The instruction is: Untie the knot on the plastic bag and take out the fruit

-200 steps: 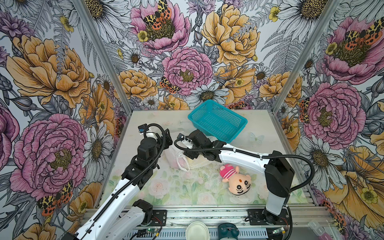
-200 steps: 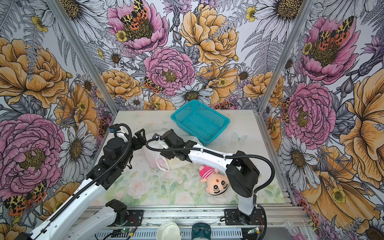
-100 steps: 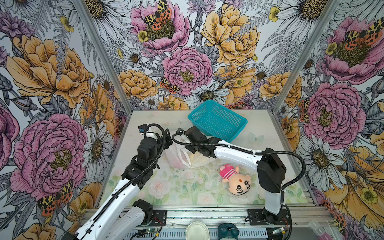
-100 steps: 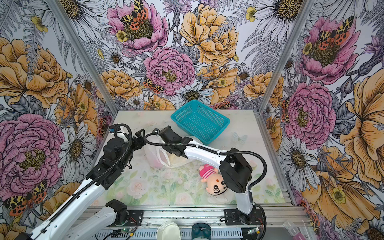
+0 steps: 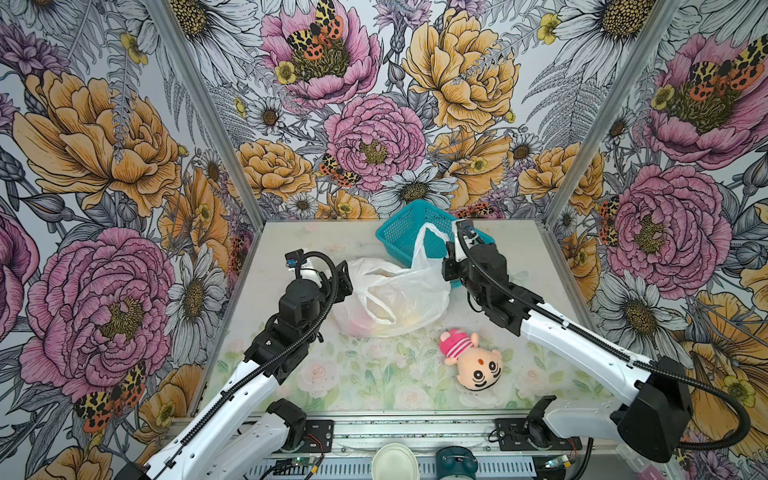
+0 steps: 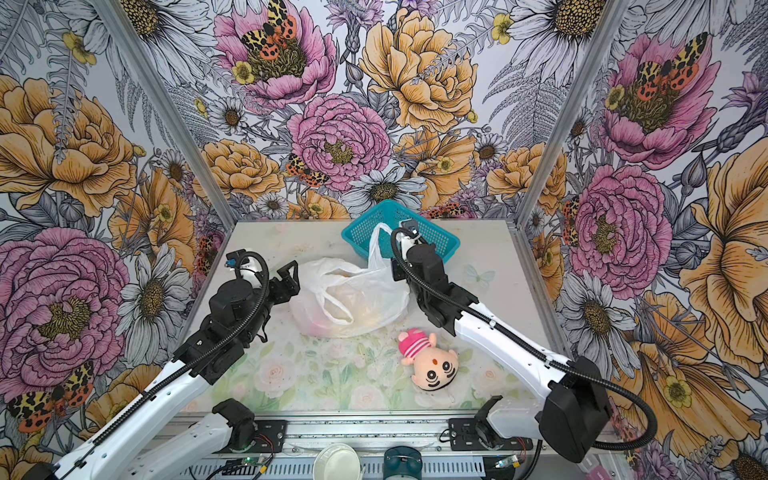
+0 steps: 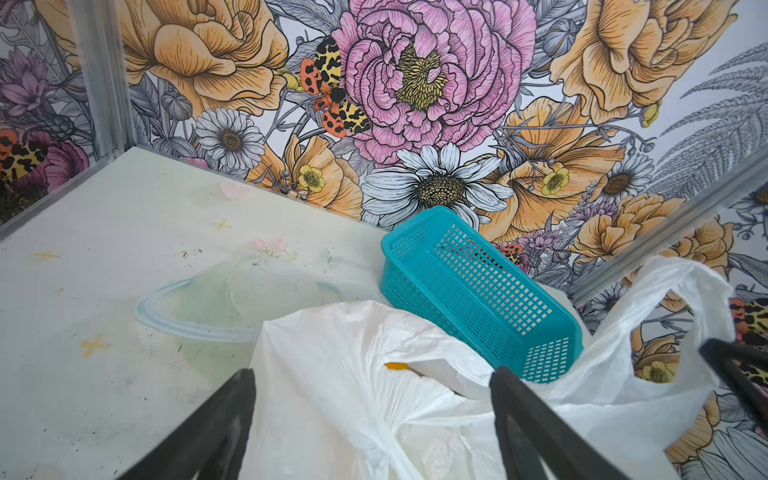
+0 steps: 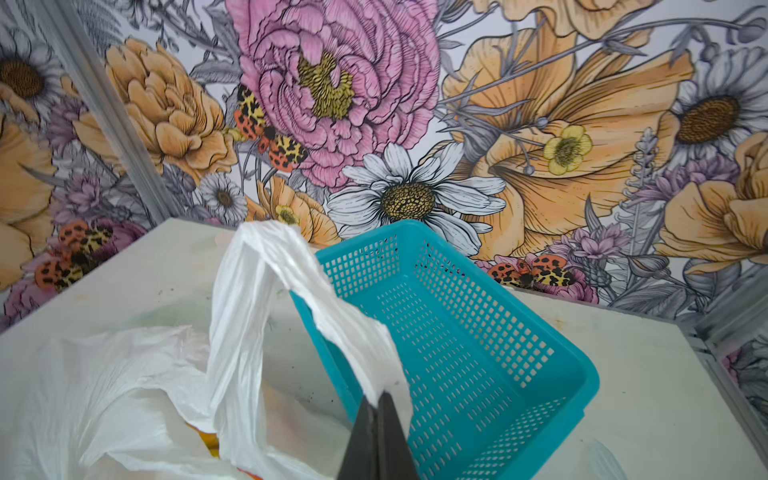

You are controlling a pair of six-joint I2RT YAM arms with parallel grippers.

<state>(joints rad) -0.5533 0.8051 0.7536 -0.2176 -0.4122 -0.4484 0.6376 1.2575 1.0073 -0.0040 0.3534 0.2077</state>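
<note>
The white plastic bag (image 5: pixel 405 291) (image 6: pixel 357 291) lies mid-table, slumped and open-mouthed. My right gripper (image 5: pixel 448 259) (image 6: pixel 394 266) (image 8: pixel 377 397) is shut on one handle loop (image 5: pixel 428 239) (image 8: pixel 257 291), which it holds raised and stretched in front of the basket. The other handle loop (image 5: pixel 376 309) lies slack on the bag. The knot is out of view. Fruit shows only as yellow, orange and pink tints through the film (image 5: pixel 409 318), and as an orange edge (image 7: pixel 395 366) in the bag's mouth. My left gripper (image 5: pixel 343 276) (image 6: pixel 291 276) (image 7: pixel 372 374) is open at the bag's left side and holds nothing.
A teal basket (image 5: pixel 409 226) (image 6: pixel 440 241) (image 7: pixel 469 291) (image 8: pixel 449 332) stands at the back, right behind the lifted handle. A plush doll (image 5: pixel 471 359) (image 6: pixel 430 359) with a pink shirt lies front right of the bag. Flowered walls close in three sides.
My right gripper shut on a handle. It then swung right toward the basket and pulled the loop up and out. The bag spread wider. The left arm stayed still.
</note>
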